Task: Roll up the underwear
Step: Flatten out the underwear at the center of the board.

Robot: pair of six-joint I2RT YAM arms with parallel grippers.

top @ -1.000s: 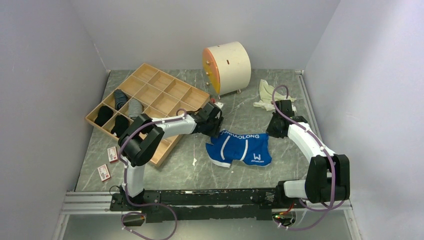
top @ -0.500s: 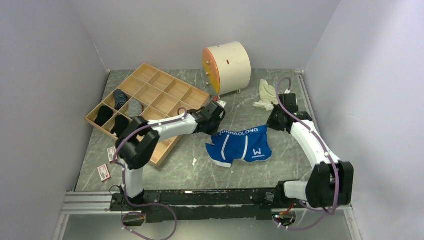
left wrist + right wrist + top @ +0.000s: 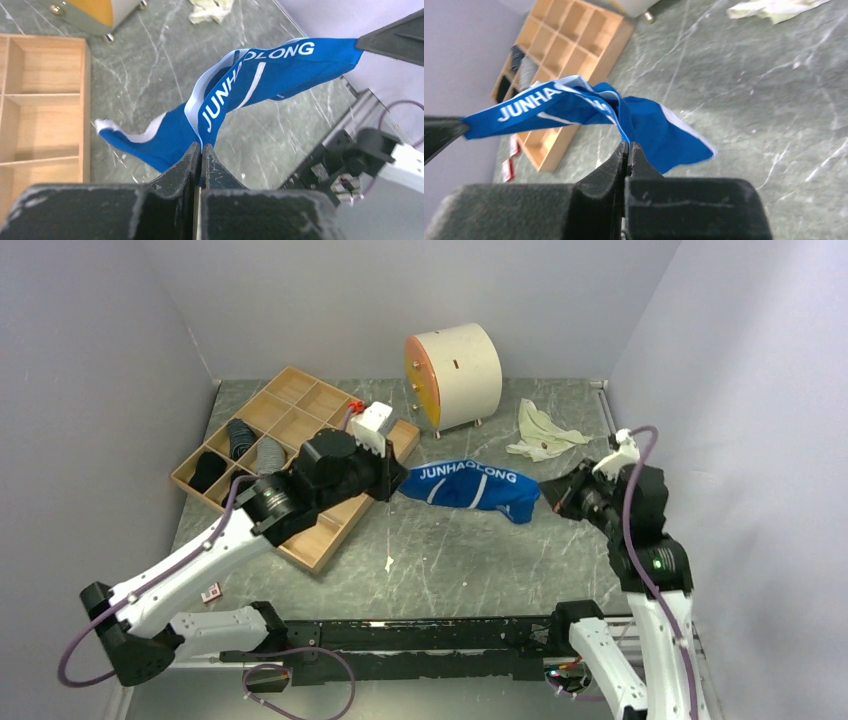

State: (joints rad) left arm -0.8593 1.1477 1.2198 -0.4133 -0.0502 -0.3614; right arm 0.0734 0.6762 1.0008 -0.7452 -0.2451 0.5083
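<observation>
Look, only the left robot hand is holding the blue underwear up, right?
Not quite. Both are holding it up. The right gripper is shut on the blue underwear too, as the right wrist view shows, while the left gripper pinches the other end.

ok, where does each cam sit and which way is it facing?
Top external: fixed above and behind the bases, looking down on the table; left arm and right arm show, both gripping the blue underwear.
Left wrist: on that wrist, facing the right tool; left tool at bottom.
Right wrist: on that wrist, facing the left tool and wooden tray; right tool at bottom.
Shared: all three see the underwear and tray.
</observation>
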